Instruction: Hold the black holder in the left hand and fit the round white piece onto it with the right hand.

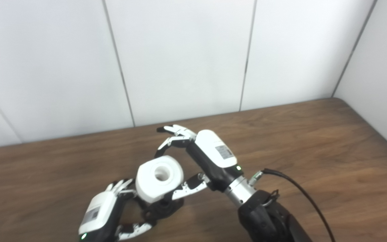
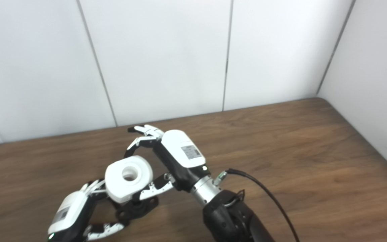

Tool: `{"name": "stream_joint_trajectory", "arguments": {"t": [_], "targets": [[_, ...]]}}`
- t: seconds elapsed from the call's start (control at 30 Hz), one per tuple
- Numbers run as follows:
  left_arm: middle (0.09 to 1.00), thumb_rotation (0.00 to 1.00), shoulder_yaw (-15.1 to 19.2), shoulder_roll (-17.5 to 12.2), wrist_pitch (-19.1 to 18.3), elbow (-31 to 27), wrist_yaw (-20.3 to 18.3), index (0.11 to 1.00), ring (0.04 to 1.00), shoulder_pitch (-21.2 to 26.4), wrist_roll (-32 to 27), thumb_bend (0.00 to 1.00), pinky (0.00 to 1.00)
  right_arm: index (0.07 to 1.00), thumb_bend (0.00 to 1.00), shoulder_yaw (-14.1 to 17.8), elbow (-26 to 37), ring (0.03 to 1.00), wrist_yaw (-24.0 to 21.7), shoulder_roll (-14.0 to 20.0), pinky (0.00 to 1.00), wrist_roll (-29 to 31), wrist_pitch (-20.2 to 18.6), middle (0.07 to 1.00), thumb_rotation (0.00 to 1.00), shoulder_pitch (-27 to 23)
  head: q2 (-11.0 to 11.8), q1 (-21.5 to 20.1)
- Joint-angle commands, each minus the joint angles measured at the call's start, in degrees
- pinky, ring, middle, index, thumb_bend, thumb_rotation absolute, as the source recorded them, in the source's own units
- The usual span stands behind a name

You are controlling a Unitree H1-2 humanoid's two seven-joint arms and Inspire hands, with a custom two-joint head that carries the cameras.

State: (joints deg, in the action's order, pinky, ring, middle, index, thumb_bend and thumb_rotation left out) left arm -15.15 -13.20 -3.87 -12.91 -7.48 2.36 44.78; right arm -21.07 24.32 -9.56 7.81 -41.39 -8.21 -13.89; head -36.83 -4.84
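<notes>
The round white piece has a hole in its middle and sits directly over the black holder. My right hand grips the white piece between its thumb below and a finger above; the other fingers stretch out beyond it. My left hand is at the bottom left, its fingers wrapped around the black holder, which is mostly hidden under the white piece. In the right eye view the white piece and the holder show the same way.
The brown wooden table stretches to the right and behind. White wall panels close the back and the right side. A black cable runs along my right forearm.
</notes>
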Motion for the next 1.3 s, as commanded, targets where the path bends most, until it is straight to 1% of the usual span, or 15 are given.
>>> {"name": "stream_joint_trajectory", "arguments": {"t": [0.0, 0.13, 0.27, 0.37, 0.43, 0.5, 0.7, 0.8, 0.93, 1.0, 1.1, 1.27], "targets": [[0.904, 0.05, 0.05, 0.40, -0.19, -2.07, 0.36, 0.481, 0.944, 1.34, 0.64, 0.52, 1.00, 0.476, 0.51, -0.38, 3.38, 0.898, -0.75, -1.29, 0.75, 0.06, 1.03, 0.873, 0.14, -0.51, -0.31, 0.85], [0.903, 0.05, -0.06, 1.00, -1.15, -2.74, 0.05, 0.481, 0.945, 1.25, 1.37, 0.52, 1.00, 0.476, 0.51, -0.46, 5.44, 0.913, -3.14, -1.64, 0.77, 0.12, 0.56, 0.883, 0.14, 0.58, -0.72, 1.67], [0.895, 0.05, -0.05, 1.35, -0.55, -2.70, 0.83, 0.481, 0.939, 1.12, 1.17, 0.52, 1.00, 0.477, 0.51, -0.57, 7.92, 0.939, -6.70, -1.61, 0.80, -0.66, -1.10, 0.901, 0.14, 1.42, -1.25, 2.07], [0.895, 0.05, -0.13, 1.48, -0.37, -2.82, 0.98, 0.480, 0.941, 1.05, 1.19, 0.52, 1.00, 0.477, 0.51, -0.69, 9.87, 0.949, -9.51, -1.58, 0.86, -2.29, -1.98, 0.909, 0.14, 1.66, -1.44, 2.01], [0.896, 0.05, -0.24, 1.52, -0.40, -2.87, 1.01, 0.480, 0.941, 0.96, 1.44, 0.52, 1.00, 0.477, 0.51, -0.72, 11.17, 0.953, -11.07, -1.78, 0.92, -3.69, -2.62, 0.912, 0.14, 1.69, -1.43, 1.91], [0.900, 0.05, -0.35, 1.56, -0.78, -3.12, 0.65, 0.480, 0.946, 0.86, 1.64, 0.52, 1.00, 0.476, 0.51, -0.64, 12.28, 0.956, -12.29, -2.03, 0.95, -5.40, -2.98, 0.914, 0.14, 1.66, -1.36, 1.85], [0.902, 0.05, -0.55, 1.93, -1.79, -3.86, 0.21, 0.480, 0.950, 0.39, 2.15, 0.52, 1.00, 0.476, 0.51, 0.52, 14.80, 0.963, -15.04, -2.78, 0.96, -9.59, -3.32, 0.906, 0.14, 1.70, -1.25, 1.48], [0.901, 0.05, -0.57, 1.95, -1.72, -4.04, 0.32, 0.480, 0.952, 0.17, 2.20, 0.52, 1.00, 0.476, 0.51, 1.32, 15.02, 0.967, -14.89, -2.89, 0.96, -11.70, -2.61, 0.904, 0.14, 1.97, -1.17, 1.30], [0.903, 0.05, -0.44, 2.02, -1.58, -4.18, 0.25, 0.480, 0.954, -0.08, 2.02, 0.52, 1.00, 0.476, 0.51, 2.45, 14.18, 0.959, -12.84, -2.55, 0.90, -13.52, -0.59, 0.891, 0.14, 2.47, -1.01, 1.43], [0.902, 0.05, -0.42, 2.07, -1.58, -4.17, 0.22, 0.480, 0.951, -0.17, 2.08, 0.52, 1.00, 0.476, 0.51, 2.96, 13.64, 0.958, -12.03, -2.50, 0.89, -13.82, 0.09, 0.889, 0.14, 2.66, -0.93, 1.46], [0.901, 0.05, -0.41, 2.19, -1.50, -4.04, 0.41, 0.480, 0.950, -0.35, 2.16, 0.52, 1.00, 0.477, 0.51, 3.60, 12.78, 0.967, -10.82, -2.43, 0.93, -14.86, 0.74, 0.897, 0.14, 2.87, -0.78, 1.46], [0.902, 0.05, -0.52, 2.21, -1.35, -3.93, 0.50, 0.481, 0.948, -0.42, 2.53, 0.52, 1.00, 0.478, 0.51, 4.58, 12.33, 0.976, -10.54, -2.62, 0.95, -15.83, 1.11, 0.899, 0.14, 3.03, -0.99, 1.70]]}}
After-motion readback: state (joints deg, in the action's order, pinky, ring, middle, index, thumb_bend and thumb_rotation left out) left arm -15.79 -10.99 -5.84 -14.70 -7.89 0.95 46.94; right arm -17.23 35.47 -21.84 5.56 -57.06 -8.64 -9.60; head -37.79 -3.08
